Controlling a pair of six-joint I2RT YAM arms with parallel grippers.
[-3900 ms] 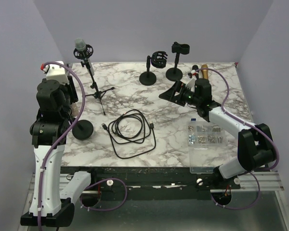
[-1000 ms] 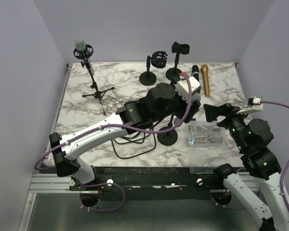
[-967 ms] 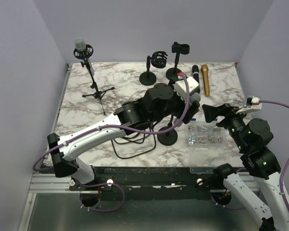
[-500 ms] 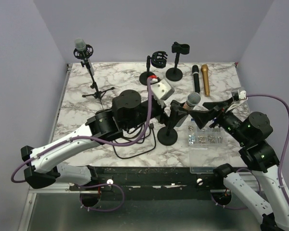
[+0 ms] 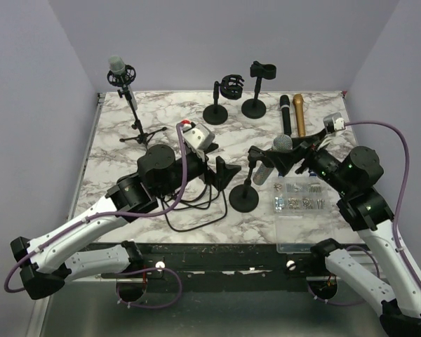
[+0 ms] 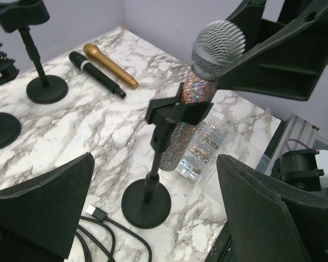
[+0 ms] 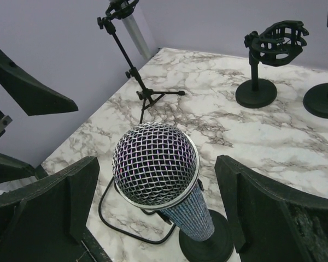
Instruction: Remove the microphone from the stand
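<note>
While nothing counts as removed yet, the setup looks right. On the marble table (image 5: 168,112) the job sits near the front edge, right of centre. Left gripper (image 5: 221,172) hangs with jaws wide just left of the stand, touching nothing. Right gripper (image 7: 157,162) is wide too, straddling the mic head from the right, fingers apart from it, no grip. Desk stand (image 5: 244,199) is upright on its round base. Microphone (image 5: 277,151), with mesh head and glitter body, sits tilted in the stand's clip (image 6: 177,109). Remaining, by my read: close on the mic, pull it clear.
</note>
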